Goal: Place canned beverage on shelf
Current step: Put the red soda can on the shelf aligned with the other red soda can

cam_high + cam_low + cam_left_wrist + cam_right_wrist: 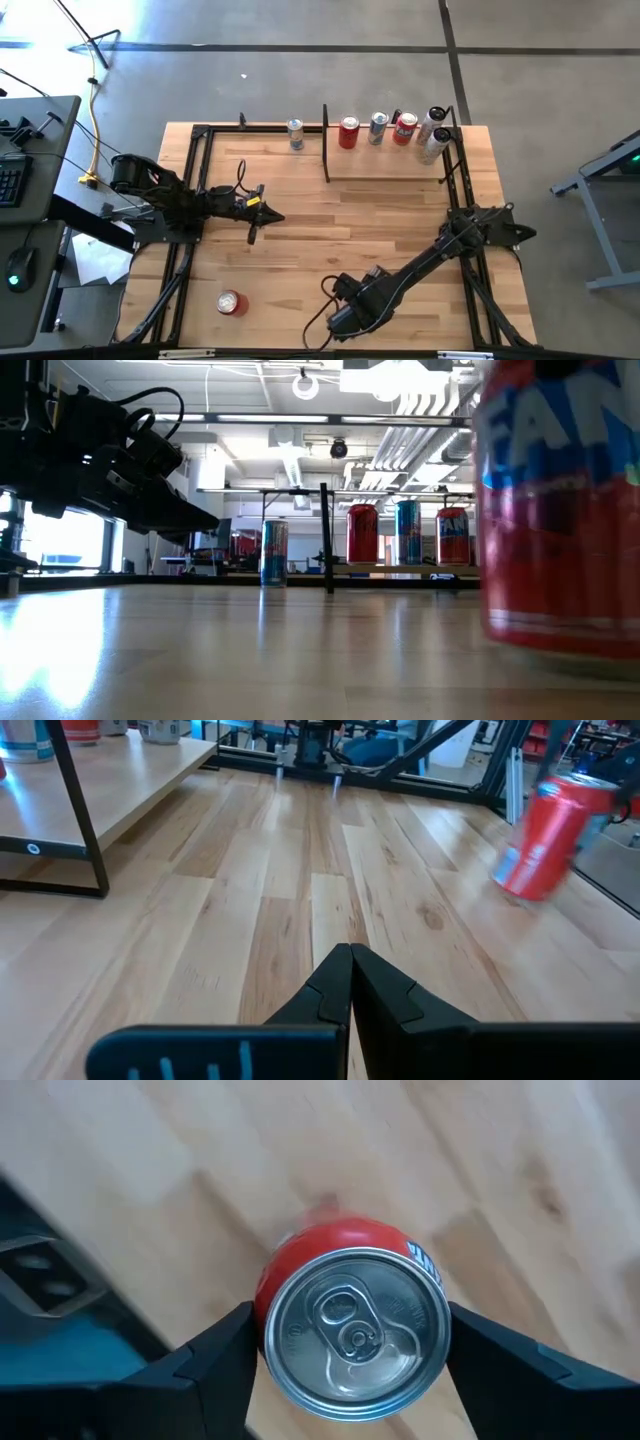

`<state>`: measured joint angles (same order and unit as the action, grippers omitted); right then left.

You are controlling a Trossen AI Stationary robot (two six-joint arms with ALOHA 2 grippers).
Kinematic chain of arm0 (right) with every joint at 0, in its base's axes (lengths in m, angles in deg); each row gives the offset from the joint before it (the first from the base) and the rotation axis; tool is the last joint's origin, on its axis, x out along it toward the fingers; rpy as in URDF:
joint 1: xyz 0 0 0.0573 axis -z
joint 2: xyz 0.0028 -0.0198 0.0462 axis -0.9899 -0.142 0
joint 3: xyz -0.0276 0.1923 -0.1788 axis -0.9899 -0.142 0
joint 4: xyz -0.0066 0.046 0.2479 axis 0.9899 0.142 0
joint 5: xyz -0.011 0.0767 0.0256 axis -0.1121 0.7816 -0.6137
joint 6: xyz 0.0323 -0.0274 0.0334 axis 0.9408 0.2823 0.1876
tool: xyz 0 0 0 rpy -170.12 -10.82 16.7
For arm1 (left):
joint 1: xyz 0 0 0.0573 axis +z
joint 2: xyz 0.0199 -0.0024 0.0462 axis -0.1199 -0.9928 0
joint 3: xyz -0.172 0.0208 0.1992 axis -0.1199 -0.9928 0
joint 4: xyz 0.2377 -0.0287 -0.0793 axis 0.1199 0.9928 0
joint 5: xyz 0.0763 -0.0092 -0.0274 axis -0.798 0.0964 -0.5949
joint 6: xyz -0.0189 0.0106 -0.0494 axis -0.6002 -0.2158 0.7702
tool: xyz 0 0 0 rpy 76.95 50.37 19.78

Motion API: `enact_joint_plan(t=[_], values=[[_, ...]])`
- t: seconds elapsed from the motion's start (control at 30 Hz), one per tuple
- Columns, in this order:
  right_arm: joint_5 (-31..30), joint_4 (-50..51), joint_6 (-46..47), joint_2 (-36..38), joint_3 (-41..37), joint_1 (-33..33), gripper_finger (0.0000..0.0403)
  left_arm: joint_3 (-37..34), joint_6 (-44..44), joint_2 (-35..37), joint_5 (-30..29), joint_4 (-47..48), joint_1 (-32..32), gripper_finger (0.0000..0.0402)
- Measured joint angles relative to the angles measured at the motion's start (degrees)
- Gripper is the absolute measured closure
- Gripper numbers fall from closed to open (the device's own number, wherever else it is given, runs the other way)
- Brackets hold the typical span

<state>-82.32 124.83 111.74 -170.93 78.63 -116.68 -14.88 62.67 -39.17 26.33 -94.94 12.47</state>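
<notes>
The right gripper's fingers point(215, 1355) are spread to either side of the red can point(350, 1335), holding it. The can is off the table near its front edge, well apart from the shelf point(385, 165). The left gripper's point(272, 217) fingers are pressed together above mid-table.

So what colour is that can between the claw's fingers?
Red, with a silver top: the can shows best in the right wrist view.

Red aluminium beverage can point(352, 1325) seen from directly above, silver lid and pull tab facing the camera. Right gripper point(350, 1350) straddles it: one dark finger point(215, 1355) on each side, jaws spread, each against the can wall. Pale wood-plank counter point(420, 1150) underneath.
</notes>
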Motion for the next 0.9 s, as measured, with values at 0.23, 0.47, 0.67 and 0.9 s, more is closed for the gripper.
enact_joint_plan(t=[0.23, 0.47, 0.67, 0.9], values=[[-1.46, 5.65, -9.56, 7.23, -1.99, 4.82, 0.0136, 0.00, -0.55, 0.00, 0.00, 0.00, -0.02, 0.0401], [-2.73, 5.96, -27.39, 17.08, -11.62, 15.88, 0.0136, -0.02, -1.01, 0.00, -0.09, 0.05, -0.02, 0.0401], [-4.19, 5.72, -39.19, 28.33, -25.34, 27.51, 0.0136, -0.02, -1.15, 0.00, -0.11, 0.39, -0.02, 0.0401], [-5.56, -0.39, -53.72, 39.53, -38.70, 43.21, 0.0136, -0.02, -2.55, 0.00, -0.17, 0.37, -0.02, 0.0402]])
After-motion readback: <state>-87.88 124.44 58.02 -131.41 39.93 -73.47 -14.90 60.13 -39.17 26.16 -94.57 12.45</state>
